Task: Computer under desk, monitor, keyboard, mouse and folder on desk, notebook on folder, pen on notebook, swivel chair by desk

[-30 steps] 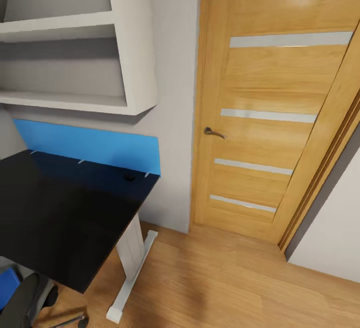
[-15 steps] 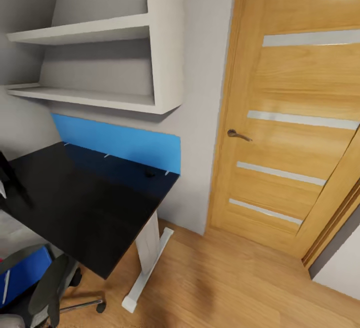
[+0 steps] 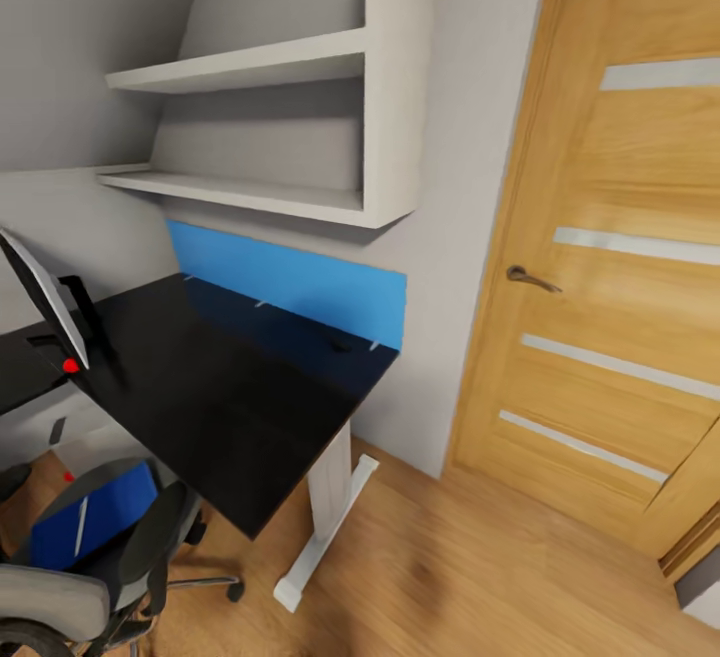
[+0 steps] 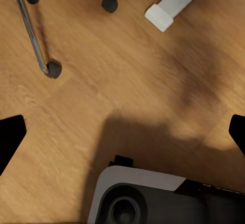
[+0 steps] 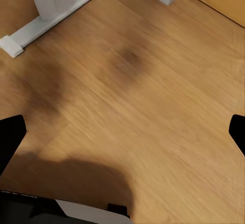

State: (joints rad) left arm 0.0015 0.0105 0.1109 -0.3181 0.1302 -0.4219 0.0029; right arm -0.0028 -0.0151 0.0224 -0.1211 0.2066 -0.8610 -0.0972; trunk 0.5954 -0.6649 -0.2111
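Claws hang spread and empty over the floor (image 5: pixel 153 96) since we are in transit. Ahead of them the monitor (image 3: pixel 45 302) stands on the counter (image 3: pixel 230 407); the folder (image 3: pixel 95 517) lies on the chair (image 3: pixel 120 557).

Monitor (image 3: pixel 45 297) on desk (image 3: pixel 230 387); folder (image 3: pixel 90 512) on swivel chair (image 3: pixel 110 557).

Desk (image 3: pixel 230 417) top glossy black; floor (image 3: pixel 480 577) wood-grain; door (image 3: pixel 620 267) varnished wood.
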